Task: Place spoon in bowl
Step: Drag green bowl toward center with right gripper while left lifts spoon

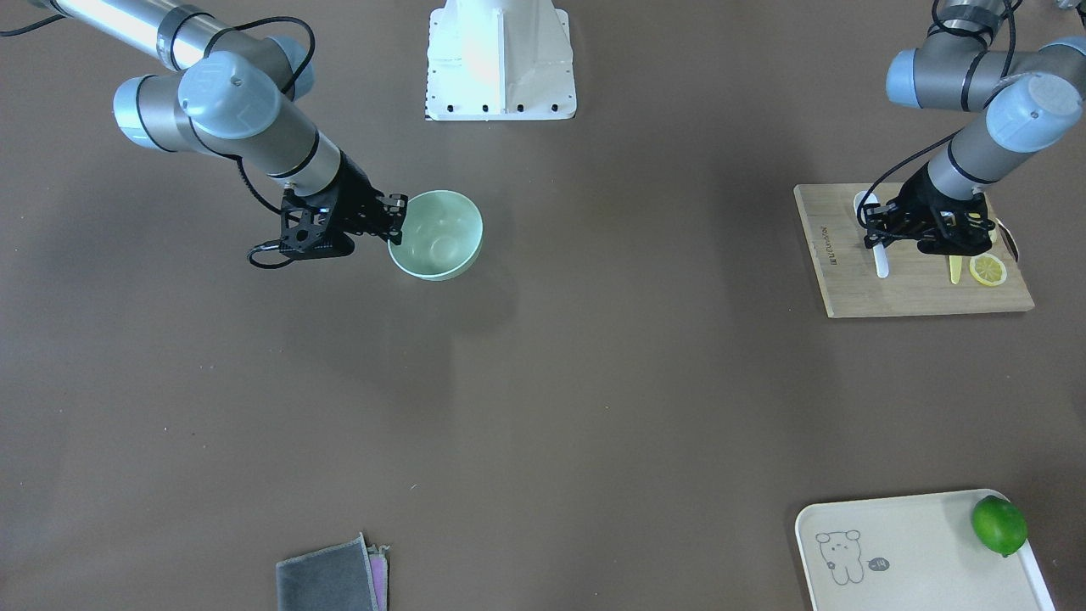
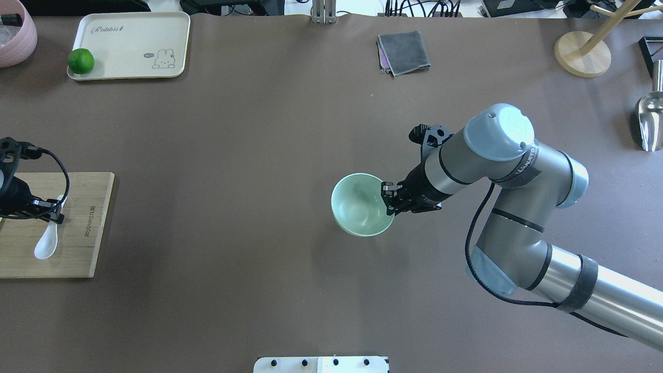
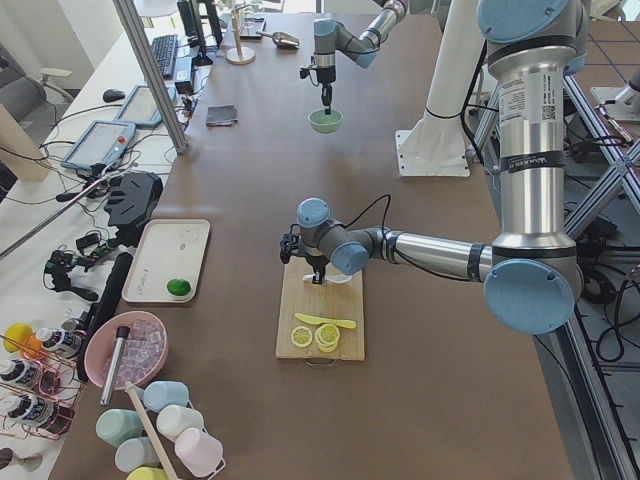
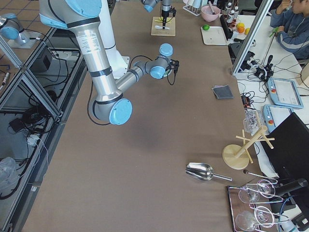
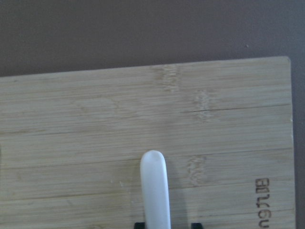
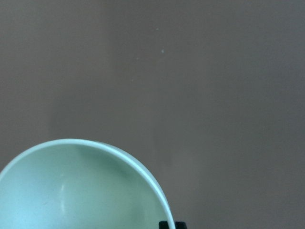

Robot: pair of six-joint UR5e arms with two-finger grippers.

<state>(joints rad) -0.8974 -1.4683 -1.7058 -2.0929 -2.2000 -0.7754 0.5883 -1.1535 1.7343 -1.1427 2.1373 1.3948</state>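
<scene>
Barely open, left claw (image 1: pixel 877 236) astride spoon (image 1: pixel 881 263)

The right arm (image 2: pixel 497 171) and left arm (image 1: pixel 976 153) are silver-grey tubes with pale blue joint caps. The right pincer (image 2: pixel 389 199) and left pincer (image 1: pixel 878 236) are black, open-framed metal. A black cable (image 2: pixel 469 243) loops behind each pincer. Dark lettering marks a grey band on the right arm. The white base plate (image 1: pixel 501 93), well behind both pincers, carries a row of dark screws.
</scene>
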